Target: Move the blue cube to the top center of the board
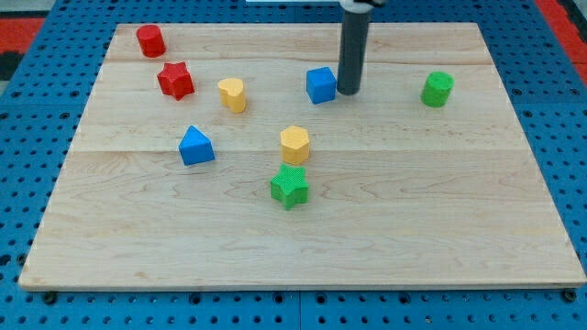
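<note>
The wooden board (303, 238) fills most of the frame, pale planks lying on a blue pegboard table (27, 312). My rod comes down from the top centre of the frame, and my tip (348, 92) sits on the wood just right of the blue cube (321, 84), touching it or nearly so; I cannot tell which. There are no jaws on this rig, only the bare rod, so nothing opens or closes.

The blue cube lies in the upper middle of the frame, a little left of the rod, already close to the board's top centre. I judge it light, stiff and free to slide on the smooth wood, apt to spin if struck off-centre. There is nothing to grasp; I would press squarely on the middle of its lower face to send it toward the top edge.

Smaller things, in turn: a green star (290, 186) just below centre, a yellow hexagonal block (294, 144) above it, a blue wedge-like block (195, 146) to the left, a red star (174, 80) and a red cylinder (150, 40) upper left, a yellow block (232, 93) beside the red star, and a green cylinder (437, 88) upper right.
</note>
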